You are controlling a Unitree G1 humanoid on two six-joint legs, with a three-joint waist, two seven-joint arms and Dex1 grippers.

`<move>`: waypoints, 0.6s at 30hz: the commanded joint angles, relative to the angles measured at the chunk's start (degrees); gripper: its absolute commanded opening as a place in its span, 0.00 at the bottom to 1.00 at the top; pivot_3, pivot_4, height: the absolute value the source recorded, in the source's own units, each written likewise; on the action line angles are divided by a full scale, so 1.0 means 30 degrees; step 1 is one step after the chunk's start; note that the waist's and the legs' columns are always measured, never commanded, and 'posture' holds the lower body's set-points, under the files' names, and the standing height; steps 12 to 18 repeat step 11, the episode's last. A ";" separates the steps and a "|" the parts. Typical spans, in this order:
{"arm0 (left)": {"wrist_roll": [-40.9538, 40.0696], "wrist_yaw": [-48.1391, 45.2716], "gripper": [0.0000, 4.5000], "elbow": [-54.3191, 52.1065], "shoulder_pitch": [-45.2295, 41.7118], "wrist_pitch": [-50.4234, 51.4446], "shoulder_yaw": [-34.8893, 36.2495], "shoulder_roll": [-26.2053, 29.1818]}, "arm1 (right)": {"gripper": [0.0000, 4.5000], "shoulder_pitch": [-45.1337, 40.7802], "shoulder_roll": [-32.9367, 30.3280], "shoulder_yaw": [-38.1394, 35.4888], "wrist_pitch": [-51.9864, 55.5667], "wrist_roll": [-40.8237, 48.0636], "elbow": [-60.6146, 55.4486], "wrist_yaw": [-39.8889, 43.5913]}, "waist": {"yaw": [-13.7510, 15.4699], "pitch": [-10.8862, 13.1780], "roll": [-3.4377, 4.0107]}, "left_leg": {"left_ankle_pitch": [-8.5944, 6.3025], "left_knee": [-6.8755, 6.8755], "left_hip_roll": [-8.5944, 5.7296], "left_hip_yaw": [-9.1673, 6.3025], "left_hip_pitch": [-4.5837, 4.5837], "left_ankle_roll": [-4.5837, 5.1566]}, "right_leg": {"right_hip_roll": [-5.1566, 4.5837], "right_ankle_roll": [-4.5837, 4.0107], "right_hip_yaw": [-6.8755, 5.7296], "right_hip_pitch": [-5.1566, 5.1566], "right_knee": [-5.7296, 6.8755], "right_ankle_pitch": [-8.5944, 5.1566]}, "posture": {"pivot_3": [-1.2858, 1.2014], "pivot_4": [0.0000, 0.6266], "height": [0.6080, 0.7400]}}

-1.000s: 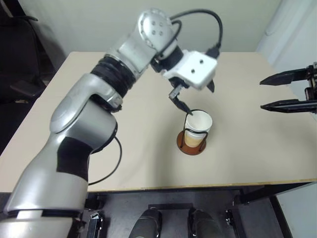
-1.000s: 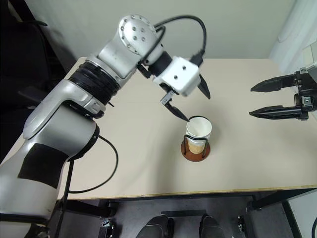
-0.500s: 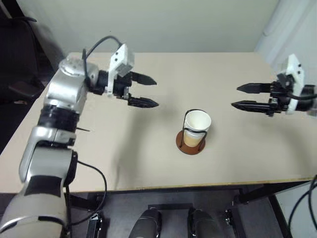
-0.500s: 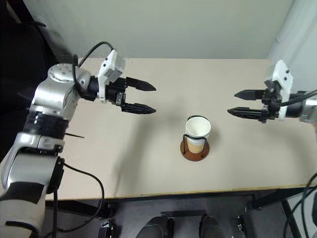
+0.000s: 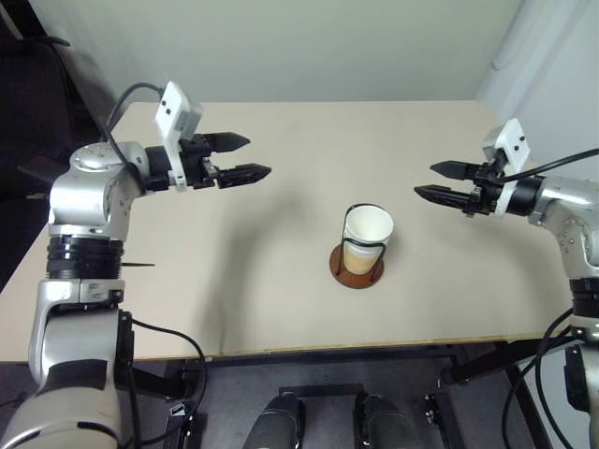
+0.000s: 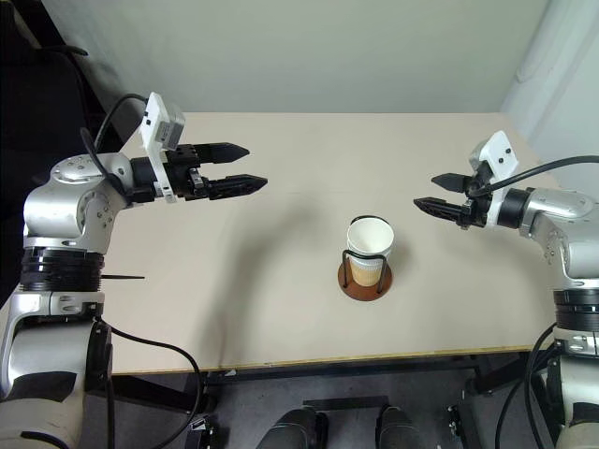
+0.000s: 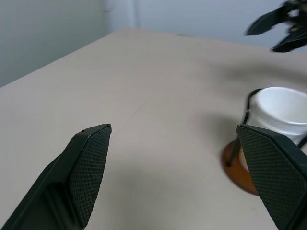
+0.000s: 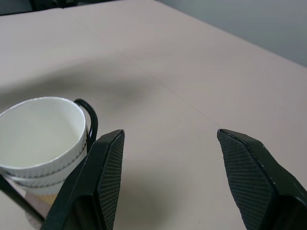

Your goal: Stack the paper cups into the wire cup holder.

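Now | paper cups (image 5: 366,235) stacked in wire cup holder (image 5: 357,267) | left claw (image 5: 242,156) released | right claw (image 5: 429,181) released, empty

even, soft indoor light and no glare anywhere

the table (image 5: 281,281) reads bright and flat, with a blurred shadow just left of the wire cup holder (image 5: 357,267) and a fainter one under the left gripper (image 5: 245,157). in the left wrist view the right gripper (image 7: 280,26) sits hazy and out of focus. head views bend slightly at their edges.
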 commanded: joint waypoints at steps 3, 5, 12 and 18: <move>0.0001 0.1411 0.99 0.0304 -0.0369 0.0282 0.1945 0.1327 | 0.69 -0.0858 0.0284 0.0000 -0.1697 -0.0929 0.0676 -0.0342 | -0.0043 0.0000 0.0000 | -0.0001 -0.0013 0.0002 -0.0019 0.0003 -0.0002 | 0.0018 -0.0028 0.0005 -0.0010 0.0003 0.0018 | 0.52 0.24 1.00; -0.0222 0.1623 0.99 0.0399 -0.0137 0.0620 0.2446 0.1657 | 0.69 -0.1001 0.0475 0.0241 -0.2058 -0.1301 0.1071 -0.0353 | -0.0068 0.0000 0.0000 | 0.0004 -0.0027 0.0005 -0.0032 -0.0007 -0.0011 | 0.0027 -0.0048 0.0007 -0.0032 0.0004 0.0030 | 0.52 0.24 1.00; -0.0373 0.0544 0.99 0.0721 0.0866 0.0430 0.2548 0.2135 | 0.69 -0.0041 0.0431 0.0100 -0.1454 -0.1381 -0.0797 -0.0727 | -0.0017 0.0000 0.0001 | 0.0036 -0.0127 0.0006 -0.0052 0.0002 -0.0074 | 0.0036 -0.0060 0.0002 -0.0056 0.0000 0.0025 | 0.52 0.24 1.00; -0.0373 0.0544 0.99 0.0721 0.0866 0.0430 0.2548 0.2135 | 0.69 -0.0041 0.0431 0.0100 -0.1454 -0.1381 -0.0797 -0.0727 | -0.0017 0.0000 0.0001 | 0.0036 -0.0127 0.0006 -0.0052 0.0002 -0.0074 | 0.0036 -0.0060 0.0002 -0.0056 0.0000 0.0025 | 0.52 0.24 1.00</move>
